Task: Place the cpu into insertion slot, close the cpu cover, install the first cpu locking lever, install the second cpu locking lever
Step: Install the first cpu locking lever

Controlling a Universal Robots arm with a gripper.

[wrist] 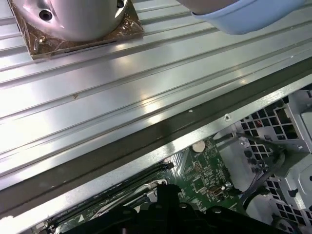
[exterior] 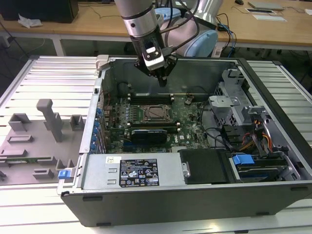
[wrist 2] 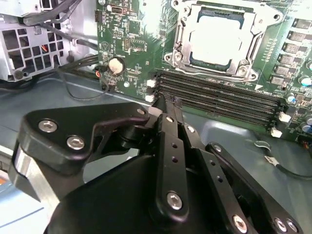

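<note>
Found the cpu (wrist 2: 219, 39) already seated in the insertion slot (wrist 2: 194, 57), near the middle of the green motherboard (wrist 2: 131, 44) inside the open computer case (exterior: 146, 204). Judged the cpu cover (wrist 2: 253, 48) to be lying flat around the chip, closed by the look of it. Could not make out either locking lever well enough to call it latched; reckoned those two steps possibly left to do. Saw the end effector (wrist 2: 168, 103) pinched together on nothing, hovering above the memory slots (wrist 2: 219, 95) just beside the socket. Counted one cpu, one insertion slot, one cpu cover, four long memory slots and one end effector.
</note>
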